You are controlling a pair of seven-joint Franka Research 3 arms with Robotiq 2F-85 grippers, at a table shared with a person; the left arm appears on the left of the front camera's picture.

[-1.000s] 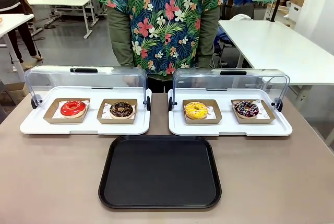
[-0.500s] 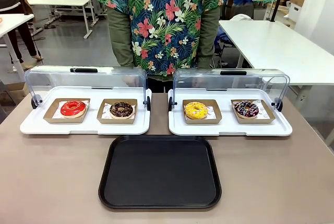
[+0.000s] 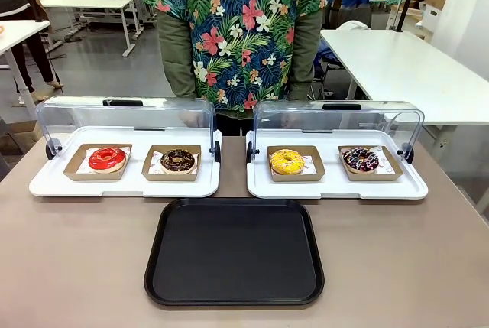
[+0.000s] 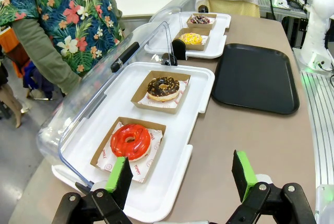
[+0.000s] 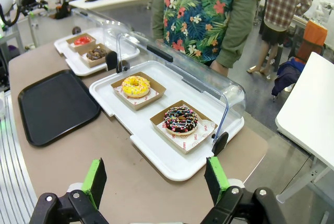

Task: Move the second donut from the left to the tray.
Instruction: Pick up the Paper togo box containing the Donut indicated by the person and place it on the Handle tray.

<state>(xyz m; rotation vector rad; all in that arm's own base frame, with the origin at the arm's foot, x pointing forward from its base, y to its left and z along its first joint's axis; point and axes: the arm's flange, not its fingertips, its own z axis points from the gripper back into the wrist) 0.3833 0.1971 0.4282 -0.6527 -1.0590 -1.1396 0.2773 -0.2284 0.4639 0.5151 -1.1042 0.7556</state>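
Showing the chocolate donut (image 3: pixel 179 160) sitting in a cardboard holder on the left display tray (image 3: pixel 46 184), just right of a red donut (image 3: pixel 107 158). Showing a yellow donut (image 3: pixel 286 161) and a streaked donut (image 3: pixel 360 160) sitting likewise on the right display tray (image 3: pixel 336 188). Showing clear lids (image 3: pixel 126 118) standing tilted back, leaving the near sides open. Showing the black tray (image 3: pixel 233 251) lying on the table (image 3: pixel 76 267) just in front of both. Showing a person (image 3: pixel 237 30) standing behind. Showing the left gripper (image 4: pixel 181 171) and right gripper (image 5: pixel 155 176) hovering with fingers spread wide apart.

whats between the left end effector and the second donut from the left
In the left wrist view, the red-iced donut lies between the left end effector and the second donut from the left.
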